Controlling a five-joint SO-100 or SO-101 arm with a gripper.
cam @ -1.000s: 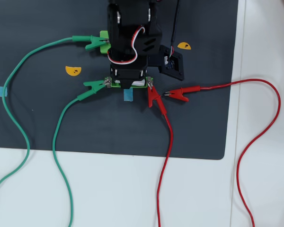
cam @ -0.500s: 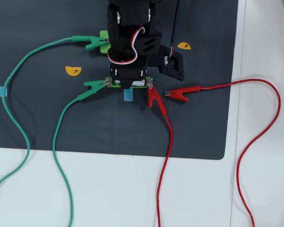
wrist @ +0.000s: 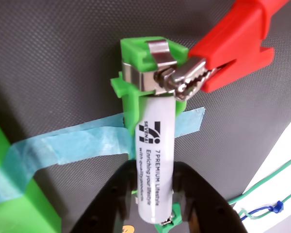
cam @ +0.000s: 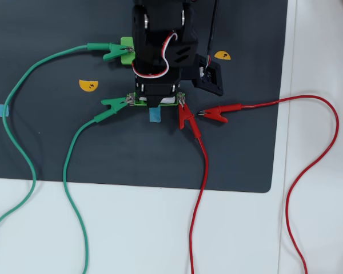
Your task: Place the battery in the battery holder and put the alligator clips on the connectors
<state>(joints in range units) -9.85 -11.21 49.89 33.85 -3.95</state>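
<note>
In the wrist view the white battery (wrist: 156,160) lies lengthwise in the bright-green battery holder (wrist: 136,53). My gripper (wrist: 156,194) has its black fingers (wrist: 117,191) pressed against both sides of the battery's near end. A red alligator clip (wrist: 233,43) bites the silvery connector (wrist: 157,63) at the holder's far end. In the overhead view the arm covers most of the holder (cam: 138,100). A green clip (cam: 115,103) sits on its left end and a red clip (cam: 186,119) on its right end. Another red clip (cam: 217,112) lies loose on the mat. Another green clip (cam: 110,51) grips the light-green plate (cam: 126,44).
Blue tape (wrist: 63,145) runs under the holder on the dark mat (cam: 46,142). Two yellow stickers (cam: 88,85) lie on the mat. Green wires (cam: 23,154) trail left and red wires (cam: 317,142) trail right onto the white table.
The arm's upper body has shifted very slightly to the right in the overhead view. Clips, wires and holder have stayed where they were.
</note>
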